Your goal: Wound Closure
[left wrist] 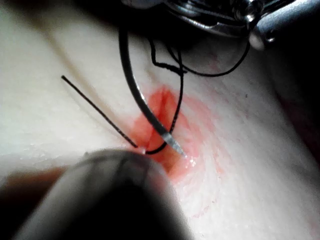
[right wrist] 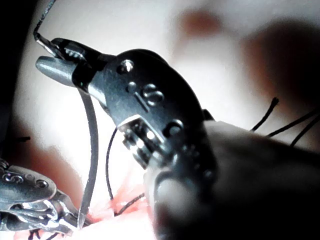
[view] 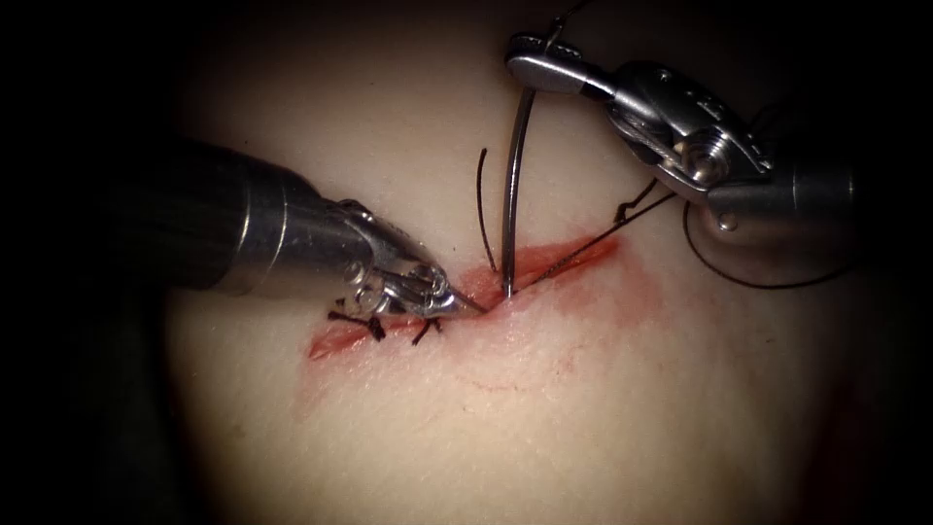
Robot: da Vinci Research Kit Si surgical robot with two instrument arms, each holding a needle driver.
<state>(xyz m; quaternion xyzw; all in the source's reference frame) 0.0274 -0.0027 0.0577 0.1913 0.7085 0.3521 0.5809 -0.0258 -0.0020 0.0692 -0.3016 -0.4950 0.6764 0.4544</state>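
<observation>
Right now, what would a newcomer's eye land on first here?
The curved steel needle, held near its thread end by the right arm's tool, stands with its point at the reddened cut. At the cut's left part, the left arm's tool presses at the tissue beside two dark knotted stitches.

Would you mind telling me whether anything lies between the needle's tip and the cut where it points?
Nothing visible does. The right tool holds the needle near its thread end, and the tip sits at the cut. The left tool rests on the tissue just left of the tip, beside it rather than in its path.
</observation>
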